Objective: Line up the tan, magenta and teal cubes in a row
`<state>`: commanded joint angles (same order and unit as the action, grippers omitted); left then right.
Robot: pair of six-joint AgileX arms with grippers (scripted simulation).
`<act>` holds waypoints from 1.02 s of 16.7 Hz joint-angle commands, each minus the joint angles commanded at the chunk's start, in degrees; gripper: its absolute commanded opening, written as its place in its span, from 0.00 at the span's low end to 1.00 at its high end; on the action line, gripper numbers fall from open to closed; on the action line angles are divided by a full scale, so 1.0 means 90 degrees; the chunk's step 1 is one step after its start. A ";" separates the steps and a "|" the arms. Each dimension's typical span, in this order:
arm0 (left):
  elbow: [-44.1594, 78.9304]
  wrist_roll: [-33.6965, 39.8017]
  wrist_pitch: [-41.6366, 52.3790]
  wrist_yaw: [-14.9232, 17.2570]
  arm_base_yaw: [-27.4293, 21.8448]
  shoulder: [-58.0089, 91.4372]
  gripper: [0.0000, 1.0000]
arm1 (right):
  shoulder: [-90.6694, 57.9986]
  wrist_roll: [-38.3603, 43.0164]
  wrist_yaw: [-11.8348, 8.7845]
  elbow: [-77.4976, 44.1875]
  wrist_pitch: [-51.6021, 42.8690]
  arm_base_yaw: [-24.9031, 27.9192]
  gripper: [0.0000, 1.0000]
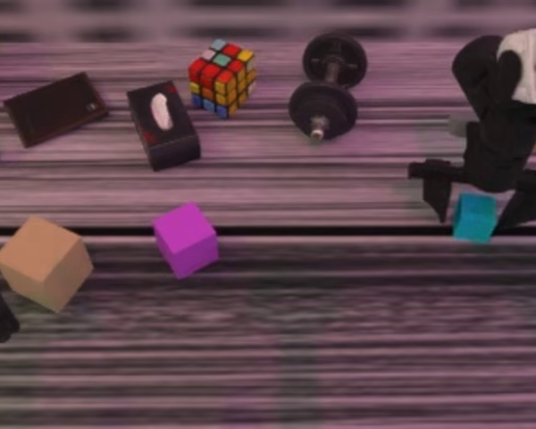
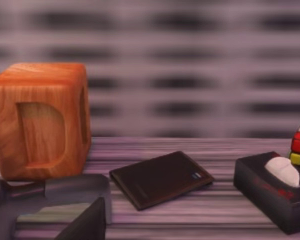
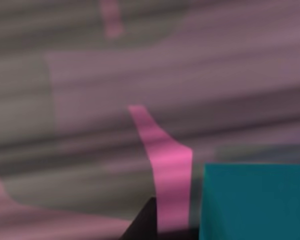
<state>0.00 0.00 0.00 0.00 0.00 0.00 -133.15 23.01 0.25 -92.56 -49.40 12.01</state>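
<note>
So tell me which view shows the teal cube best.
The top view: the teal cube sits whole between the right pincer's open fingers. The right wrist view shows only a cropped part of it; the left wrist view shows none.

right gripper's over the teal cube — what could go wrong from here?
1. The right gripper stands open astride the teal cube, which looks slightly turned between its fingers; closing may grip it skewed or push it aside.
2. The magenta cube and tan cube lie rotated and not level with each other, so the row may end up crooked.
3. The left gripper sits at the table's left edge beside the tan cube; a careless move might nudge it.
</note>
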 joint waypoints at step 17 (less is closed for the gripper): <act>0.0000 0.0000 0.0000 0.0000 0.0000 0.0000 1.00 | 0.0376 -0.0048 0.0075 -0.0394 -0.0577 0.0014 0.00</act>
<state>0.00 0.00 0.00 0.00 0.00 0.00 -129.77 22.57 0.92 -96.10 -54.60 12.14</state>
